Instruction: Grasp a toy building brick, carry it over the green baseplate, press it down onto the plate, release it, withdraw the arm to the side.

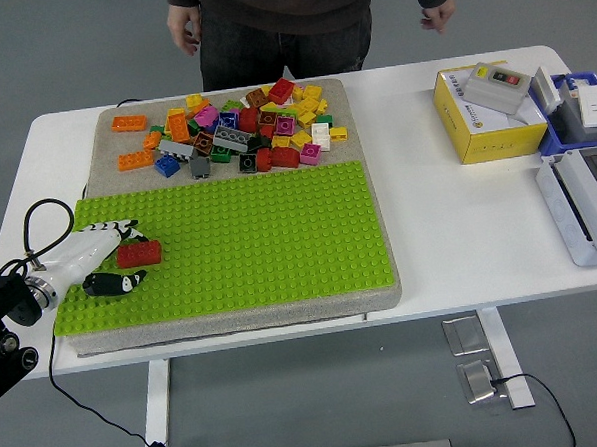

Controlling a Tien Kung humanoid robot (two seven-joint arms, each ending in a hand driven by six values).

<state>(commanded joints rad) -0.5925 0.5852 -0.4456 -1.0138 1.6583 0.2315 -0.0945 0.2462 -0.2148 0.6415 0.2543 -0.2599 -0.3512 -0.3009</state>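
White-and-black five-fingered left hand is down at the near left corner of the bright green studded baseplate, fingers open either side of a small red rectangular toy brick that looks like it's sitting right on the studs, thumb on the near side, other fingers on the far side. No right hand anywhere in view

What I'd worry about: the brick is close to the plate's left edge and I can't tell if it's actually seated. If it's skewed against the stud grid, pressing could just wedge it crooked, and moving the hand might drag it loose, since those fingers are still either side of it. Pulling out left, a finger could catch it too

Further back, the loose heap of mixed coloured bricks sits on the grey foam mat, well clear. At the far edge a person in dark clothes stands, hands hanging, not touching anything
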